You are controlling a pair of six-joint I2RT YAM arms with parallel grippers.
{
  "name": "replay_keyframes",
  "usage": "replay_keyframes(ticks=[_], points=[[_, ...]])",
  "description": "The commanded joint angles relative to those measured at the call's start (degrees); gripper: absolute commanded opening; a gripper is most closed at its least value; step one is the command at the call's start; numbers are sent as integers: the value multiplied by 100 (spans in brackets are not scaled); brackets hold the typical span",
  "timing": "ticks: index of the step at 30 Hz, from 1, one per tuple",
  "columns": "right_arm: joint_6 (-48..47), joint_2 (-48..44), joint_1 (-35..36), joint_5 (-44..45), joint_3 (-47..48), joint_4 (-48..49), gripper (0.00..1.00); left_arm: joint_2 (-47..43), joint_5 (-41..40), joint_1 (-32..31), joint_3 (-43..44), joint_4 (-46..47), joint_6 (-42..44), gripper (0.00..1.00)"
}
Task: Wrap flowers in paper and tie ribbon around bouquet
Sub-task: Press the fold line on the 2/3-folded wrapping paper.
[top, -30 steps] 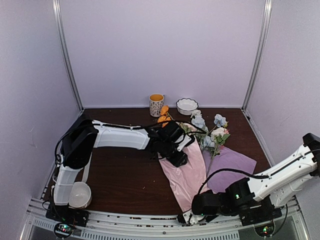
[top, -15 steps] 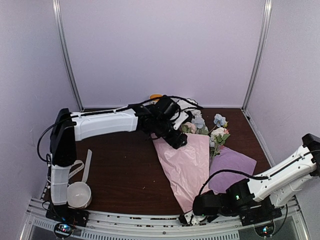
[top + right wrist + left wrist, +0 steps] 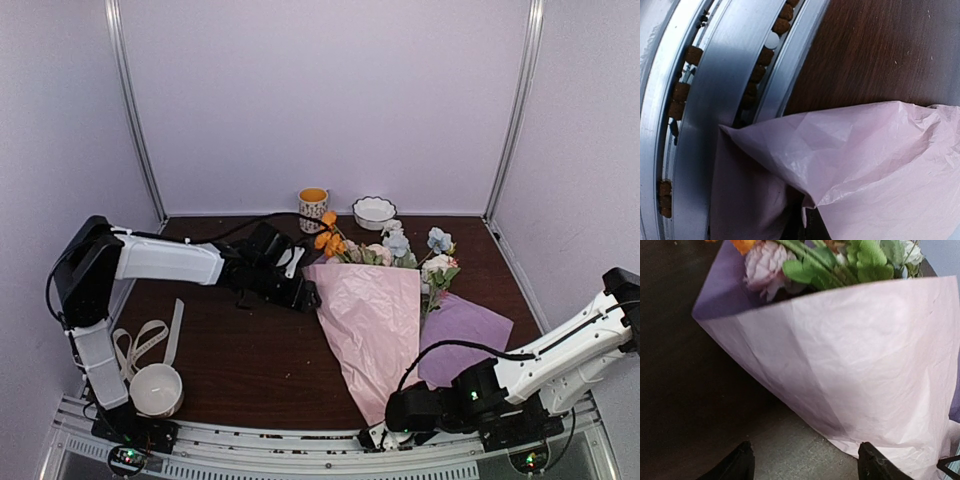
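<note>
Covering the flowers (image 3: 396, 246), the paper (image 3: 370, 310) is pinched by the right gripper (image 3: 372, 437).

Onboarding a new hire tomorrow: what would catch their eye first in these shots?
A cone of pink paper lies mid-table, with flowers spilling from its wide far end. The left tool hovers open beside that wide end. The right tool is shut at the narrow near tip, apparently pinching the paper. A beige ribbon lies loose at the near left, not yet around the cone.
</note>
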Motion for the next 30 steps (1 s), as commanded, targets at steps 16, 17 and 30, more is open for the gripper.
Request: replay_keyframes(ticks=[16,17,30], points=[[-15,-20,42,-32,-107,32,0,1319,1272,-20,-120,2691,-1374,32],[-12,-22,42,-26,-105,25,0,1316,1271,-20,-103,2679,-1359,20],[-150,-153,589,139,-157,-42,0,1190,506,349,779,983,-257,0]])
